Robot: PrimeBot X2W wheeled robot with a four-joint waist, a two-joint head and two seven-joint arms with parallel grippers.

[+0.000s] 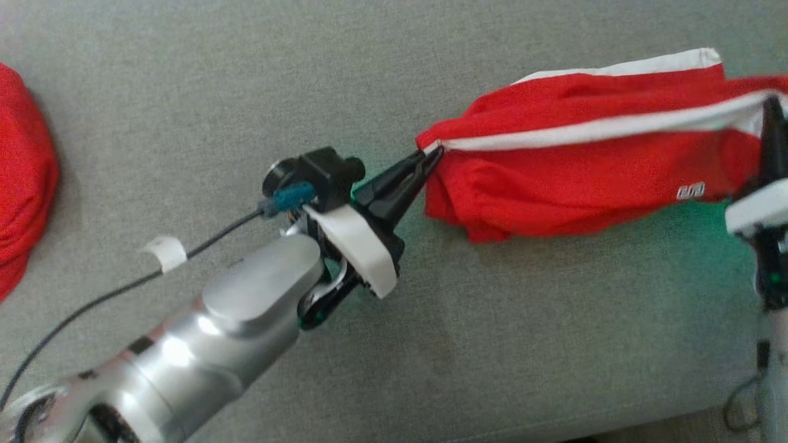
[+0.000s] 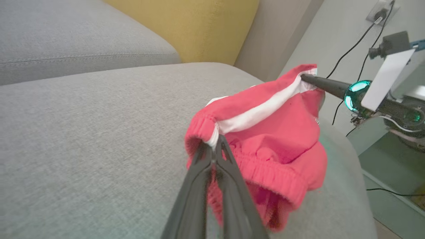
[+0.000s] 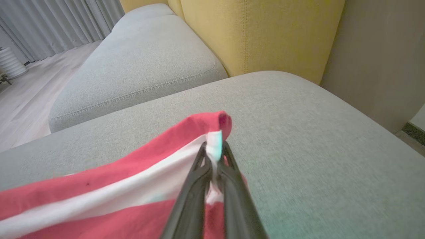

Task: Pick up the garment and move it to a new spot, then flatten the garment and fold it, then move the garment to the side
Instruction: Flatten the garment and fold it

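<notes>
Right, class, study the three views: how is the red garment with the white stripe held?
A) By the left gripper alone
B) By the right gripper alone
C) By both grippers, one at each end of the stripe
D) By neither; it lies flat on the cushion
C: the left gripper is shut on one end of the red garment at its white stripe, and the right gripper pinches the stripe's other end.

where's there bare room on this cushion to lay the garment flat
Bare grey cushion runs wide between the red pile at the left edge and the left end effector, and along the front below the garment. Crowded at the right, where the garment spans to the right end effector.
</notes>
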